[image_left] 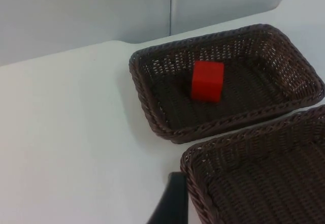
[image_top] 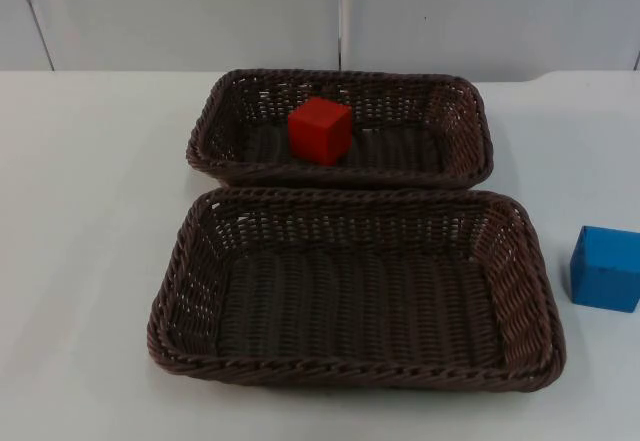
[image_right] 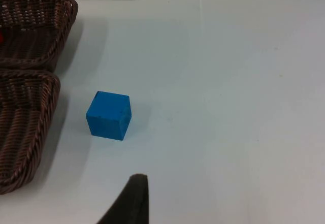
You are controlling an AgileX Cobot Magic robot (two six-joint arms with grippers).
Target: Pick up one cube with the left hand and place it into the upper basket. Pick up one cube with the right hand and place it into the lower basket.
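Red cube (image_top: 321, 131) in upper basket (image_top: 470, 111); blue cube (image_top: 606, 268) beside lower basket (image_top: 530, 291)

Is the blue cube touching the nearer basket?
Apart. The right wrist view shows a strip of white table between the blue cube and the lower basket's rim; the top view shows that gap too.

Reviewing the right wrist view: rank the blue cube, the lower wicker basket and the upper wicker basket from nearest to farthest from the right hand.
1. Blue cube, on the white table beside the baskets.
2. Lower brown wicker basket, just past the cube.
3. Upper brown wicker basket, farthest, toward the wall, with the red cube inside.
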